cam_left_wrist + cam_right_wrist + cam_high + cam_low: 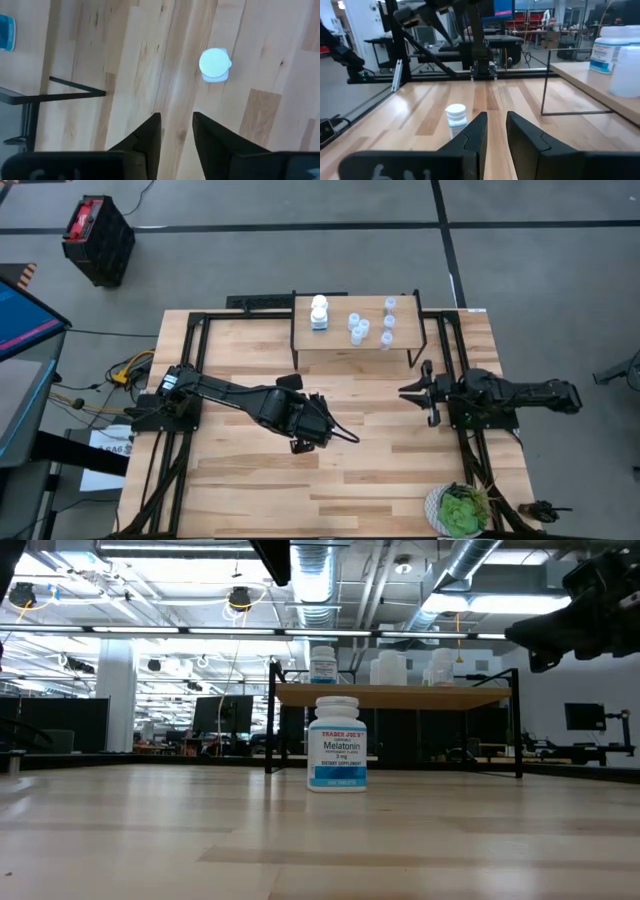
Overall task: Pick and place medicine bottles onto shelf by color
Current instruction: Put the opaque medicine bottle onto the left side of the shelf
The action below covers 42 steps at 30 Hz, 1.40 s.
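From the table's left edge, the left arm reaches toward the middle of the tabletop, its wrist turned down so the left gripper hangs above the boards. Its two dark fingers stand slightly apart with only bare wood between them, pinching nothing. A white bottle stands upright on the table just beyond those fingertips, apart from them. Seen level across the table, that bottle wears a blue-and-white label reading "TRADER JOE'S" and "Melatonin"; the finer print cannot be read.

Behind it stands the shelf, a light-wood platform on thin black legs at the table's far edge. On its left part sit two white bottles, touching or nearly so; to their right stand the pale translucent bottles, in a small cluster and then a short row.

Further right, the right arm lies along the table's right side, its right gripper pointing toward the centre. Its fingers show a narrow gap and hold nothing.
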{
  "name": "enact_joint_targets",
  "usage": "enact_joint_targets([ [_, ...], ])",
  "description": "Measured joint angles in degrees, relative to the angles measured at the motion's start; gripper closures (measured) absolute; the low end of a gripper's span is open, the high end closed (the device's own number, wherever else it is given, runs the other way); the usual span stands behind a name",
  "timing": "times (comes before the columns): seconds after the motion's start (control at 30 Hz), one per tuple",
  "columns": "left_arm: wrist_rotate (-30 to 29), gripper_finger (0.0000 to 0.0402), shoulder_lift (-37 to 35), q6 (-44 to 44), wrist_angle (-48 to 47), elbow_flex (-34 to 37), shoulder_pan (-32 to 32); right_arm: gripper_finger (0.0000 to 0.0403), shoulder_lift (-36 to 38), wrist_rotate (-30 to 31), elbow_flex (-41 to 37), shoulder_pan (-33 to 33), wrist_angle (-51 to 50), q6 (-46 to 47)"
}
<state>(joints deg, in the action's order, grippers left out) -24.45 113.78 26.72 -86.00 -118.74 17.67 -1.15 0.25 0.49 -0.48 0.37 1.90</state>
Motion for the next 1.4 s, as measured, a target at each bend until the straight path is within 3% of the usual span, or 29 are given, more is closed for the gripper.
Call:
enact_joint_targets([
  [0.17, 2.1, 0.0285, 0.0, 0.1, 0.0, 0.0, 0.0, 0.0306, -0.5, 0.1, 0.0, -0.4, -0.1, 2.8],
  [0.33, 3.7, 0.0243, 0.0, 0.2, 0.0, 0.0, 0.0, 0.0306, -0.4, 0.1, 0.0, -0.4, 0.0, 5.6],
  [0.6, -0.1, 0.0169, 0.7, -3.7, -1.9, 0.0, 0.0, 0.0306, -0.4, 0.1, 0.0, -0.4, 0.0, 5.6],
  [0.83, 0.6, 0.0157, 0.6, -6.5, -3.8, 0.6, -0.2, 0.0306, -0.4, 0.1, 0.0, -0.4, 0.0, 5.7],
  [1.03, 2.4, 0.0157, 0.0, -8.3, -1.0, 10.6, 0.1, 0.0306, -0.4, 0.1, 0.0, -0.4, 0.0, 5.7],
  [1.23, 17.5, 0.0157, -1.1, -12.2, 7.5, 23.8, 0.1, 0.0306, -0.4, 0.2, 0.0, -0.4, 0.0, 5.7],
  [1.4, 21.8, 0.0157, -4.5, -12.4, 14.6, 33.1, 0.3, 0.0306, -0.4, 0.2, 0.0, -0.4, 0.0, 5.7],
])
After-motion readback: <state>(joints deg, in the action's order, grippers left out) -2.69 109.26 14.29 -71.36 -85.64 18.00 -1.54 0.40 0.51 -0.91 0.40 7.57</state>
